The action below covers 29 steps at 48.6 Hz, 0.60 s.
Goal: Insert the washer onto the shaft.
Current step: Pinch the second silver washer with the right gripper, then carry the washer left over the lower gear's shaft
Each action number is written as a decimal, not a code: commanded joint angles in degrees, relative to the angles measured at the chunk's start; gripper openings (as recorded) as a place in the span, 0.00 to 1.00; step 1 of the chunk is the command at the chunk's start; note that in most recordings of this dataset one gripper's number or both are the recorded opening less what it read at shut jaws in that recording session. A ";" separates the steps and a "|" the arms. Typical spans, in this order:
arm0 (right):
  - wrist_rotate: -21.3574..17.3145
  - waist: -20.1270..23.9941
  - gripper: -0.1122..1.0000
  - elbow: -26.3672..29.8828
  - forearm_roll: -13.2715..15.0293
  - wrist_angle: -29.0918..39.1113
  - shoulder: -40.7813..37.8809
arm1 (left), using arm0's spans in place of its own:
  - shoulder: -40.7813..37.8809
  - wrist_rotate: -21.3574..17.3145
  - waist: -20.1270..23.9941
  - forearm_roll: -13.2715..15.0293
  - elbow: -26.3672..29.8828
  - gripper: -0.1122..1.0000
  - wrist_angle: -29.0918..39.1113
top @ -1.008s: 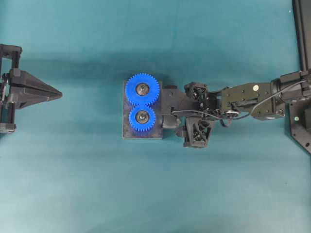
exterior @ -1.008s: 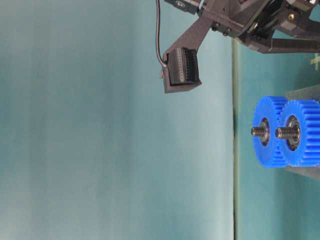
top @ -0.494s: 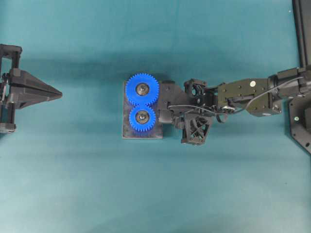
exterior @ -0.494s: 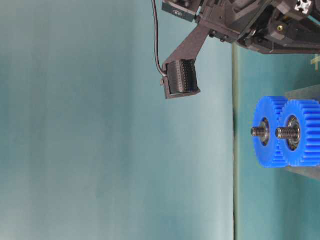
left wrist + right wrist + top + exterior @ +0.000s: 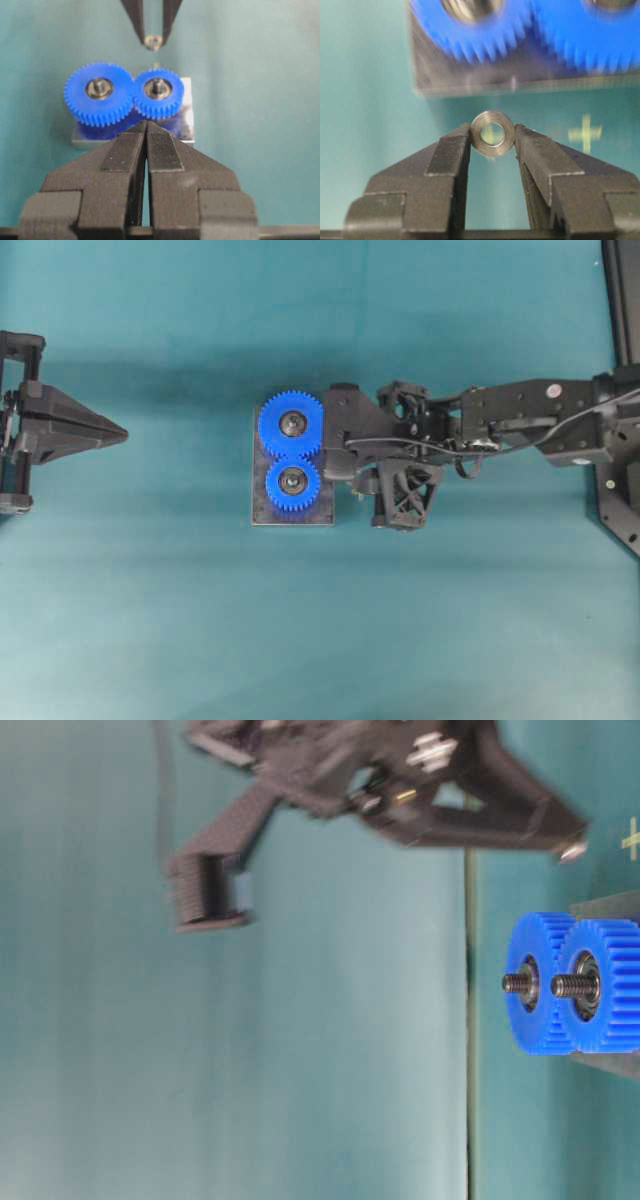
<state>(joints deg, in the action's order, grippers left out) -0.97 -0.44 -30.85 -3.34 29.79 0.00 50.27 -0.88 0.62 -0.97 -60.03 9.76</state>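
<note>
— Where is the washer (image 5: pixel 493 134) right now?

— Pinched between my right fingers (image 5: pixel 451 150), its bore facing the wrist camera. In my left wrist view it shows as a small ring (image 5: pixel 153 41) at the tips of my right gripper (image 5: pixel 152 42), just beyond the far edge of the plate (image 5: pixel 186 117).

— And the shafts?

— Two blue gears sit meshed on the plate on the teal counter (image 5: pixel 150 590), a larger gear (image 5: pixel 291 424) and a smaller gear (image 5: pixel 292 481). A threaded shaft (image 5: pixel 566 985) stands up through the smaller one. Seen from overhead, my right gripper (image 5: pixel 338 455) is at the right edge of the plate, beside the gears; the washer is on no shaft.

— Your left side?

— My left gripper (image 5: pixel 118 434) rests at the far left of the counter, well apart from the plate, its fingers (image 5: pixel 161 150) pressed together on nothing.
</note>
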 commanded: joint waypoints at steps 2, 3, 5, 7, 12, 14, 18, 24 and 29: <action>-0.09 0.26 0.39 3.69 -0.09 0.00 1.23 | -0.18 0.00 0.18 -0.09 1.85 0.11 -0.35; 0.00 0.18 0.39 4.13 -0.09 0.00 0.97 | -0.18 0.00 0.18 -0.09 1.85 0.11 -0.35; 0.00 0.09 0.39 5.10 0.09 -0.09 0.35 | -0.18 0.09 0.18 -0.09 1.76 0.11 -0.35; 0.18 0.09 0.39 6.06 0.53 -0.18 -0.53 | -0.18 0.00 0.18 -0.09 1.67 0.11 -0.35; 0.44 0.09 0.39 8.00 0.88 -0.09 -2.64 | -0.18 0.00 0.18 -0.09 1.58 0.11 -0.35; 0.44 0.09 0.39 8.88 0.88 0.09 -3.43 | -0.18 0.09 0.18 -0.09 1.58 0.11 -0.35; 0.62 0.18 0.39 10.55 0.88 0.18 -5.10 | -0.09 0.00 0.18 -0.09 1.58 0.11 -0.35; 1.41 0.26 0.39 12.48 0.88 0.18 -6.68 | 0.00 0.00 0.18 -0.09 1.49 0.11 -0.35; 1.76 0.26 0.39 13.27 0.88 0.18 -7.21 | 0.26 0.09 0.18 -0.09 1.49 0.11 -0.26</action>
<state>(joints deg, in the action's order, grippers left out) 0.00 -0.35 -19.34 -2.55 30.15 -7.82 50.45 -0.88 0.70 -0.97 -59.94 9.67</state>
